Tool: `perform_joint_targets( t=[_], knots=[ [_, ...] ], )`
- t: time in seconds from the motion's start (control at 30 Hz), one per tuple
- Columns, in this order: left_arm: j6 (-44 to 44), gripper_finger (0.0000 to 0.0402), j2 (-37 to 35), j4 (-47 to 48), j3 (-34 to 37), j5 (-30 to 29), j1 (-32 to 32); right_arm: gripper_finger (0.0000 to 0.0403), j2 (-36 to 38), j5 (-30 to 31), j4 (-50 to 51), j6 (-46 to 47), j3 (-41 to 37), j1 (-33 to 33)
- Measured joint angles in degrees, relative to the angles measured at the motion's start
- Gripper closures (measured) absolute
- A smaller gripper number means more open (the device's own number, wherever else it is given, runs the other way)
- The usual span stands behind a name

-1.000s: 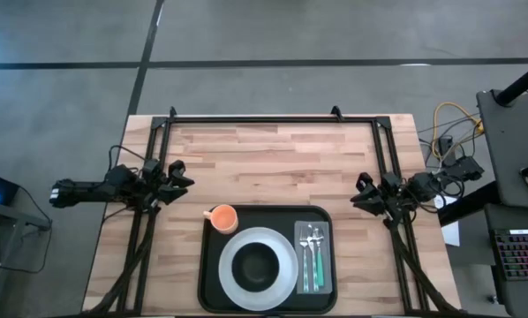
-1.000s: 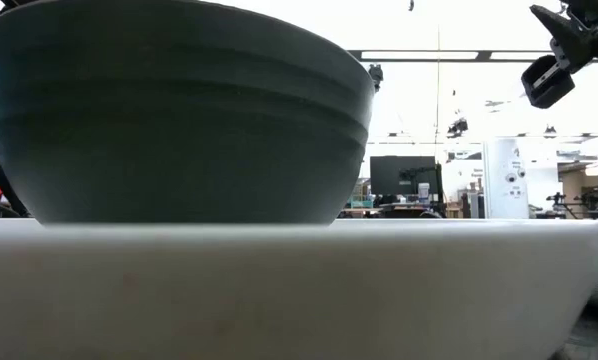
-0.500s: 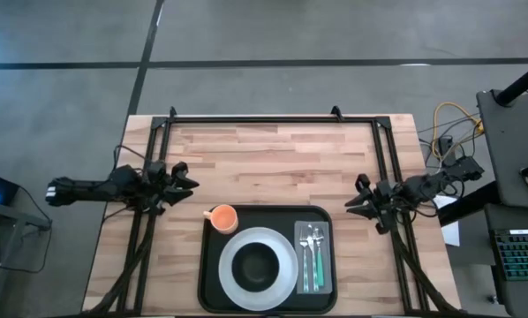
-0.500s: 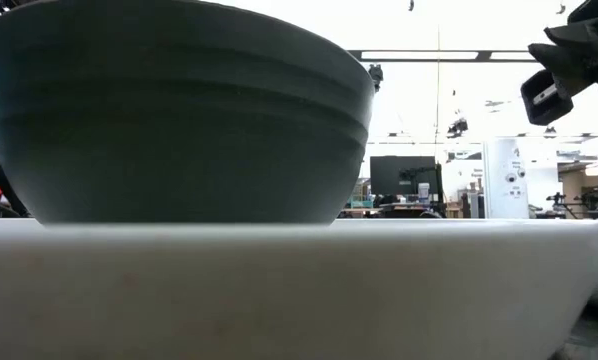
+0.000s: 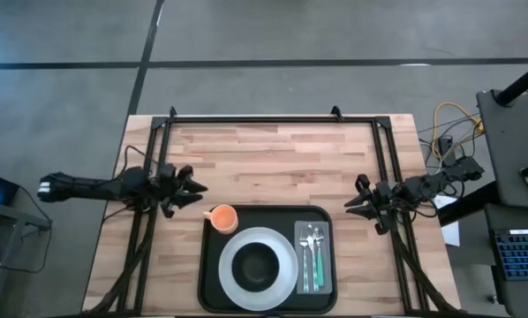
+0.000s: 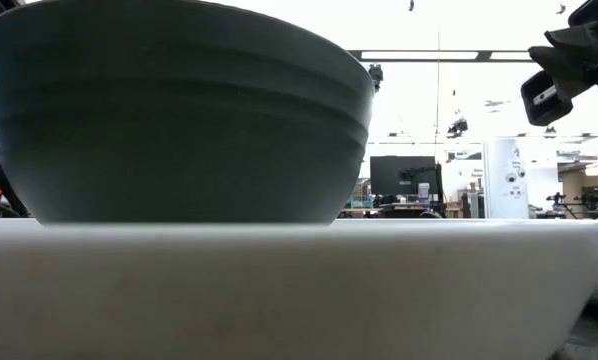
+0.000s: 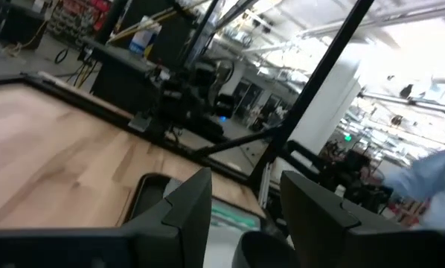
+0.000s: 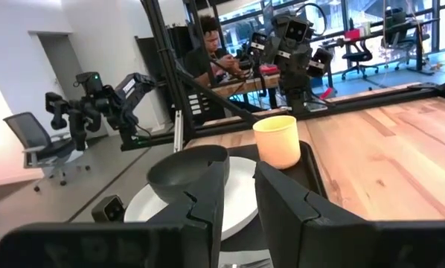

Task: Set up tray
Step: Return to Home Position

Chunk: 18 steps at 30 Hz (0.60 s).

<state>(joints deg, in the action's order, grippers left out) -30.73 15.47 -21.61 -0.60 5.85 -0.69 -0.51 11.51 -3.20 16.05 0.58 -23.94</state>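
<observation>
Crowding tray: plate, bowl, cup

No text, label, brand or number can be read in any view. A small green lit sign in the room beyond the table is too blurred to read. The keys of the keyboard beside the table are too small to make out.
</observation>
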Motion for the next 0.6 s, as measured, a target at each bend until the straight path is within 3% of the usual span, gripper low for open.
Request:
perform_joint_targets(
  t=[0.37, 0.6],
  knots=[
    [0.0, 0.0261, 7.3, 0.0, 0.0, 0.0, 0.0, 0.0335, 0.5, 0.0, 0.0, 0.0, 0.0, 0.2],
    [0.0, 0.0261, 11.3, 0.0, 0.0, 0.0, 0.0, 0.0335, 0.5, 0.0, -0.2, 0.0, 0.0, 3.7]
  ],
)
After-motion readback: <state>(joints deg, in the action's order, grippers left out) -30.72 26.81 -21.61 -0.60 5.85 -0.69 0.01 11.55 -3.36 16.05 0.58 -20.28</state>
